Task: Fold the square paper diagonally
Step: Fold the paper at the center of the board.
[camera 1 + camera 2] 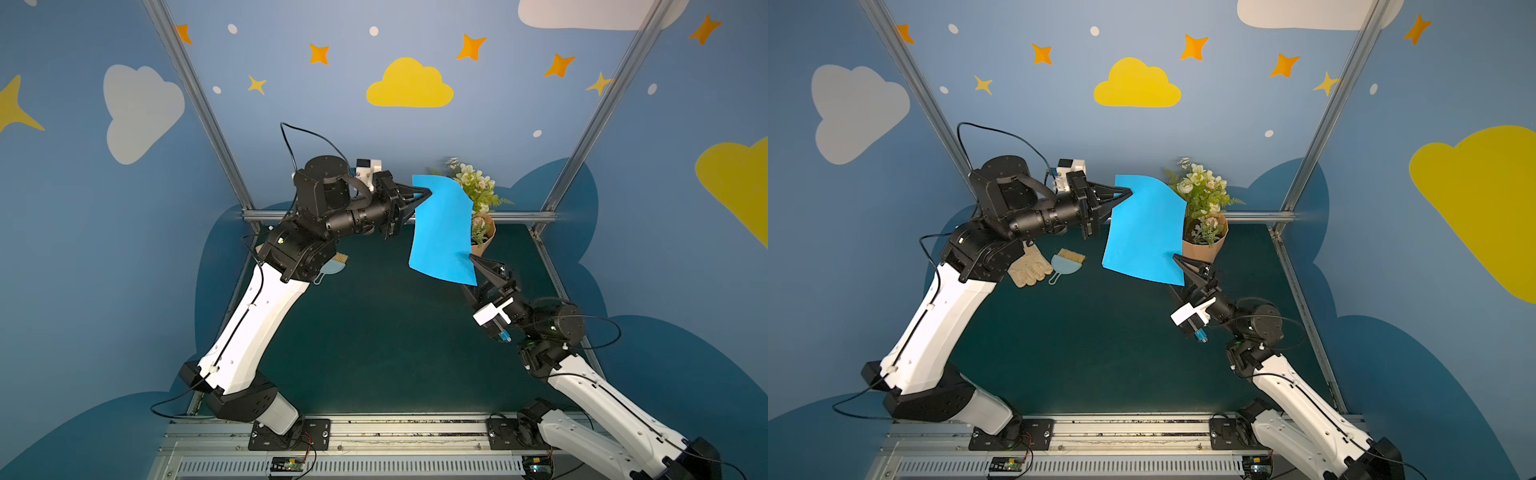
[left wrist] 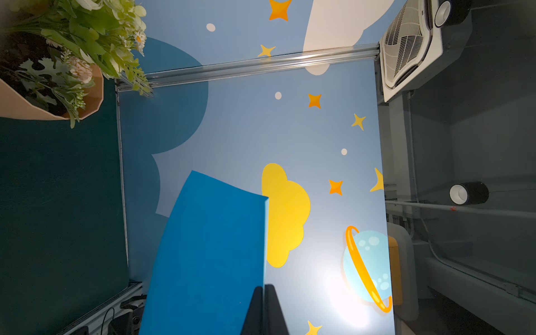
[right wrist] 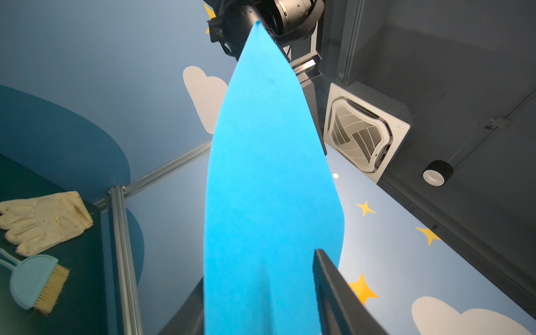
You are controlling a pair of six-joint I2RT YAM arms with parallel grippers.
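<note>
The square paper point(image 1: 442, 228) point(image 1: 1146, 228) is a bright blue sheet hanging in the air above the back of the table, slightly bowed. My left gripper point(image 1: 428, 192) point(image 1: 1130, 192) is shut on its upper left edge; in the left wrist view the two fingers point(image 2: 271, 307) meet on the paper point(image 2: 208, 246). My right gripper point(image 1: 471, 259) point(image 1: 1177, 262) stands at the sheet's lower right corner. In the right wrist view the paper point(image 3: 269, 188) runs between its jaws, which stand apart. One finger point(image 3: 327, 278) shows beside the sheet; the sheet partly hides the other.
A tan flowerpot with white flowers point(image 1: 482, 232) point(image 1: 1204, 245) stands just behind the paper at the back right. A cream glove point(image 1: 1027, 268) and a small light-blue dustpan with brush point(image 1: 1065, 264) lie at the back left, under the left arm. The dark green mat point(image 1: 374, 332) lies below.
</note>
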